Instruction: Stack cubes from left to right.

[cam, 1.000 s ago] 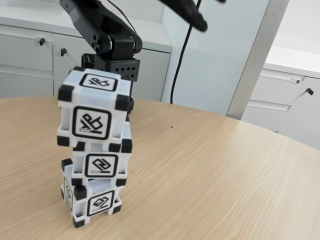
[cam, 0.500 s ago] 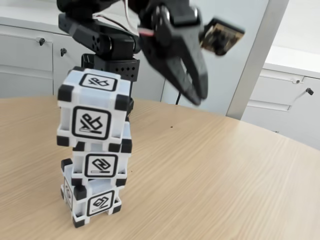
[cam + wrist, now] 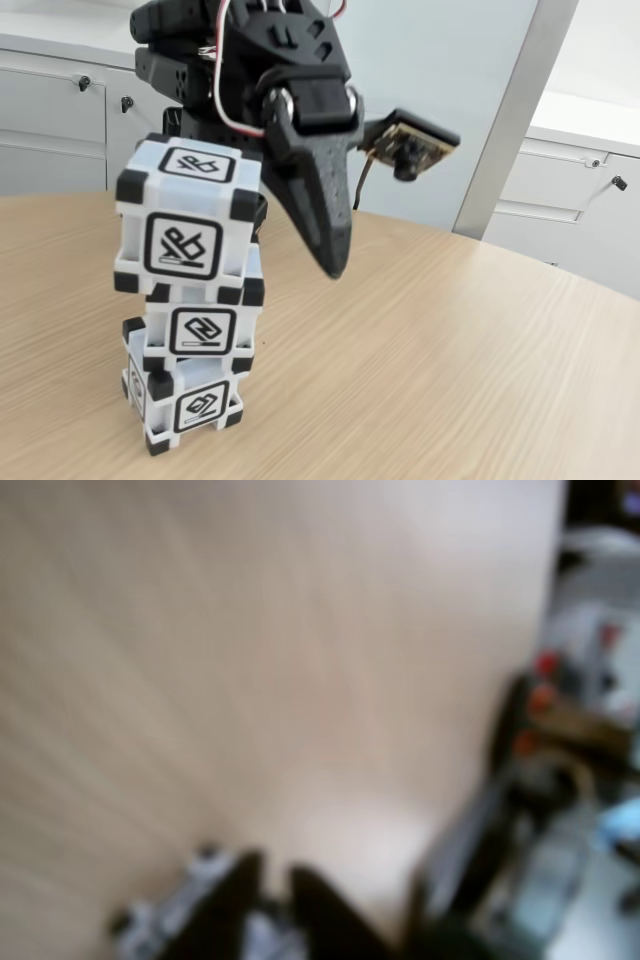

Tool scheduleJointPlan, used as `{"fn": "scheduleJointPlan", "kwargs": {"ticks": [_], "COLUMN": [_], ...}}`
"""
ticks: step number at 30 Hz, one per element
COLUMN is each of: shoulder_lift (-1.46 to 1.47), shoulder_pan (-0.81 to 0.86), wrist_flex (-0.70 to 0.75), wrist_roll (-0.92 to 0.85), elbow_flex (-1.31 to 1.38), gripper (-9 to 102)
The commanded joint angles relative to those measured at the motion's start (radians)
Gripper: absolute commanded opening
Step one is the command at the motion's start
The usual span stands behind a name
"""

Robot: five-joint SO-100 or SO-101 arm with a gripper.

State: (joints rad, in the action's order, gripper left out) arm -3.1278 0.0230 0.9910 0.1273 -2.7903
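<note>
I see three cubes [image 3: 190, 300] stacked on desk [image 3: 450, 350]; claw [image 3: 333, 262] clenched, empty, beside the stack.

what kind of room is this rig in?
Probably an office or meeting room: a round wood-laminate table, pale grey cabinets with keyed locks along the wall, and a window-like panel behind.

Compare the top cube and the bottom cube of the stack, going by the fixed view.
The top cube sits shifted left, overhanging the middle cube; the bottom cube rests on the table. The top cube faces the camera nearly square, while the bottom cube is turned, showing a second side. Their front glyphs differ. Both are pale cubes with black corner blocks and black-framed glyphs.
</note>
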Motion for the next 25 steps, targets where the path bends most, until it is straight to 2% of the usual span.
{"fn": "scheduleJointPlan", "kwargs": {"ticks": [1, 25], "shoulder_lift": [-0.005, -0.005], "shoulder_pan": [0.011, 0.011], "wrist_flex": [-0.017, -0.017], "wrist_roll": [-0.005, -0.054], "elbow_flex": [-0.023, -0.029], "gripper": [0, 0]}}
